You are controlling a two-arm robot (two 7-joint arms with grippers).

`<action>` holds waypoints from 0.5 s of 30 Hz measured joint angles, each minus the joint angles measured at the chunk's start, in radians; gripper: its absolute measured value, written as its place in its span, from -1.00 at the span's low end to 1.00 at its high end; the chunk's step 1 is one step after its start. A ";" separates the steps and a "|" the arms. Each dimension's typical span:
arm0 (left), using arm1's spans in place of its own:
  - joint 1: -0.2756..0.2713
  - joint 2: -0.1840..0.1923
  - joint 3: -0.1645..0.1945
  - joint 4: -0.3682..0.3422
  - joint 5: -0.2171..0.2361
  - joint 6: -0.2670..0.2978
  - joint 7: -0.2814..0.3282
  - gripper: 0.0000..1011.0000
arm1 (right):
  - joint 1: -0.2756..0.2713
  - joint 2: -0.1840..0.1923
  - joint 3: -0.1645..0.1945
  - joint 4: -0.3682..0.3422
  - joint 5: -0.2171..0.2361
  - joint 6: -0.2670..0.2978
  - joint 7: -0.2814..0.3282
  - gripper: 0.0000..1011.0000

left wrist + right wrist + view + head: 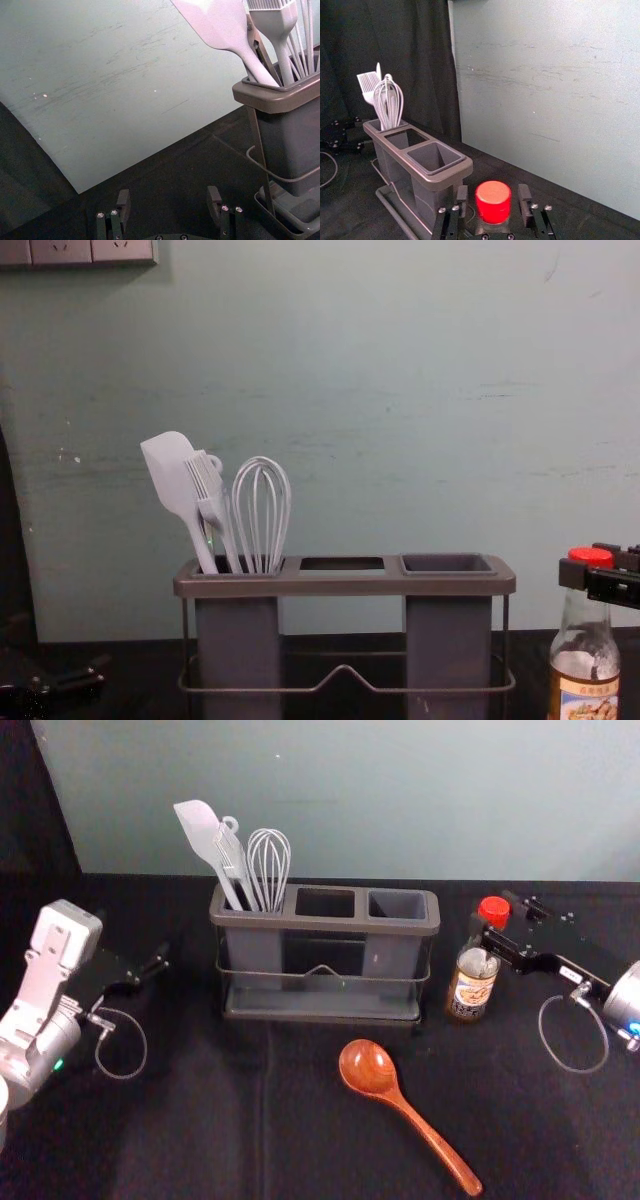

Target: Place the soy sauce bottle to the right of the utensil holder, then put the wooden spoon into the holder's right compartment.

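Note:
The soy sauce bottle (472,984) stands upright to the right of the utensil holder (322,1015), with a gap between them. My right gripper (503,942) is at its red cap; in the right wrist view the right gripper (493,200) is open, one finger on each side of the cap (493,202). The wooden spoon (420,1122) lies in front of the holder, bowl toward it. The holder's right compartment (447,564) is empty. Left of the holder is my left gripper (150,966), open with nothing between its fingers in the left wrist view (168,205).
A spatula (172,476), a brush (208,490) and a whisk (262,510) stand in the holder's left compartment. Behind the table rises a pale wall (400,800). Dark cloth (200,1120) covers the table.

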 joint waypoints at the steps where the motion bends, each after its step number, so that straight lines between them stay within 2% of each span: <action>1: 0.000 0.000 0.000 0.000 0.000 0.000 0.000 0.99 | 0.000 0.000 0.000 0.000 0.000 0.000 0.000 0.27; 4: 0.000 0.000 0.000 0.000 0.000 0.000 0.000 0.99 | 0.000 0.000 0.000 -0.001 0.000 0.000 0.000 0.41; 6: 0.000 0.000 0.000 0.000 0.000 0.000 0.000 0.99 | -0.001 0.000 0.001 -0.001 0.000 0.000 0.000 0.61; 9: 0.000 0.000 0.000 0.000 0.000 0.000 0.000 0.99 | -0.001 0.001 0.001 -0.001 0.001 0.000 0.000 0.78; 15: 0.000 0.000 0.000 0.000 0.000 0.000 0.000 0.99 | -0.001 0.001 0.001 -0.002 0.001 0.001 0.000 0.98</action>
